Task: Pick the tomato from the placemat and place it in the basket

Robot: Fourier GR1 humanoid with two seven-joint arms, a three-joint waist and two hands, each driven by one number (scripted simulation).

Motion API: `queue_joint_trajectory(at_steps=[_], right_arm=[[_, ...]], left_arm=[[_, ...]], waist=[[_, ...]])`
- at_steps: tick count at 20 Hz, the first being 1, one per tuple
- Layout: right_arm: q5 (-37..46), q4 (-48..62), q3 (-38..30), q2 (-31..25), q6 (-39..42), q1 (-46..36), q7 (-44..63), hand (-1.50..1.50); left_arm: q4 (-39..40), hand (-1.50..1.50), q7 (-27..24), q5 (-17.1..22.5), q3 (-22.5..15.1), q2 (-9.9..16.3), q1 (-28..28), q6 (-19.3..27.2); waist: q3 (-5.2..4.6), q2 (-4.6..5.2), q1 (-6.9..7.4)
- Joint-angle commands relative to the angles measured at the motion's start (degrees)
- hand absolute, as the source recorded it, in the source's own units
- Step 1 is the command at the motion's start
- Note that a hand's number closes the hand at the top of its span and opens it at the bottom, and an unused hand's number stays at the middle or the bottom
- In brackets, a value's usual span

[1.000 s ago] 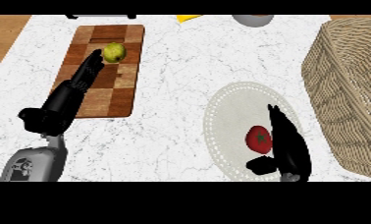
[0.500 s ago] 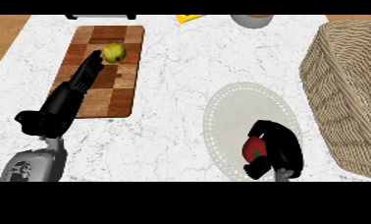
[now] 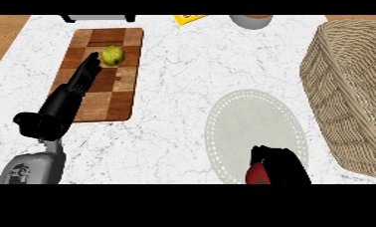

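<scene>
Our right hand (image 3: 283, 167) grips the tomato (image 3: 256, 174).
Fingers curled round it, near the placemat (image 3: 253, 121); left hand (image 3: 70, 96) fingers straight.

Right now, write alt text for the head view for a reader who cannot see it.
The robot's right hand curls round a red tomato at the near edge of a round pale placemat, with a wicker basket to its right. The left hand lies with fingers straight over a wooden cutting board beside a green fruit.
</scene>
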Motion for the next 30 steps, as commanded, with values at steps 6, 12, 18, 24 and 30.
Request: queue_joint_trajectory(at_steps=[6,12,18,24,30], right_arm=[[-1.19,-14.65,3.52,-22.33,-17.90,26.50,-25.07,1.50],[-19.59,-23.75,0.74,-24.55,-21.14,35.93,-35.82,1.50],[-32.92,-39.80,1.04,-25.09,-24.22,44.82,-44.11,1.50],[-43.71,-52.10,-9.18,-31.28,-23.80,56.36,-46.68,1.50],[-49.90,-52.22,-22.42,-31.06,-26.47,61.42,-47.57,1.50]], left_arm=[[-0.94,0.00,-0.89,0.52,1.14,1.02,2.75,-0.76],[-2.87,0.00,-0.50,-1.55,-0.98,-1.14,3.37,1.25],[-1.24,0.00,-1.64,0.06,0.92,0.00,2.79,0.11],[-2.74,0.00,0.14,1.01,1.54,0.53,2.83,-0.38],[-3.22,0.00,0.03,-0.58,0.36,0.39,3.27,-0.10]], waist=[[0.67,0.56,-1.34],[0.70,0.78,-0.87],[0.65,0.68,-1.78],[0.54,0.57,-2.13],[0.48,0.81,-1.57]])
